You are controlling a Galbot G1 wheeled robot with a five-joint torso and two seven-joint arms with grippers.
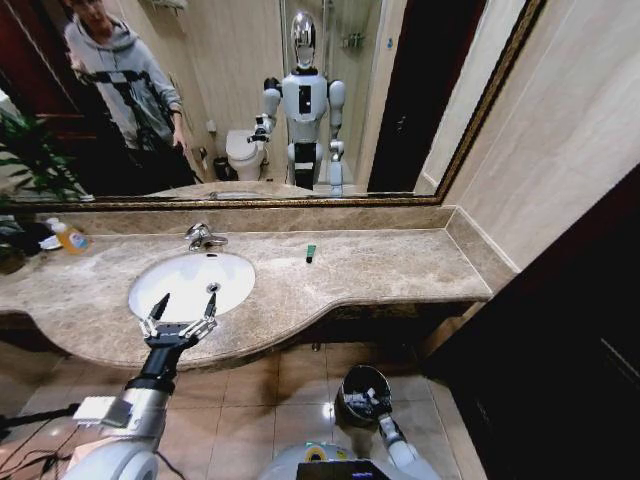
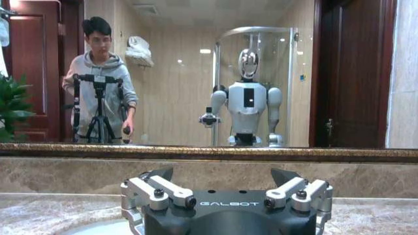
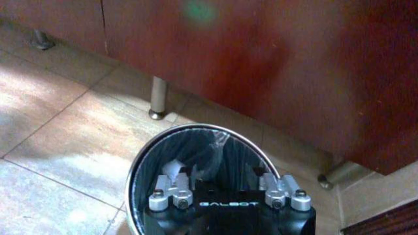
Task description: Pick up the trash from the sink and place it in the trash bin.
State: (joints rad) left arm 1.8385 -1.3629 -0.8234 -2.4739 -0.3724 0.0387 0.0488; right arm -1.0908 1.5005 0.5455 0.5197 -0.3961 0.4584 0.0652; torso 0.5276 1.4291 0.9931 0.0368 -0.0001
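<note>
The sink [image 1: 175, 285] is a white oval basin in the beige marble countertop [image 1: 380, 265], and its drain [image 1: 212, 287] shows in the bowl. My left gripper [image 1: 178, 322] hovers open over the basin's front rim, fingers spread and holding nothing; the left wrist view has the same gripper [image 2: 222, 174] facing the mirror. A small green piece of trash [image 1: 311, 254] lies on the counter to the right of the basin. On the floor stands the round dark trash bin [image 1: 352, 385]. My right gripper [image 1: 369, 403] hangs open over its mouth [image 3: 196, 142]. A white scrap [image 3: 171, 169] lies inside the bin.
A chrome faucet [image 1: 205, 237] stands behind the basin. A yellow-orange bottle [image 1: 70, 238] sits at the counter's far left beside a plant [image 1: 25, 170]. A dark wooden cabinet [image 3: 261, 63] on metal legs rises behind the bin. Dark panelling [image 1: 570, 350] closes the right side.
</note>
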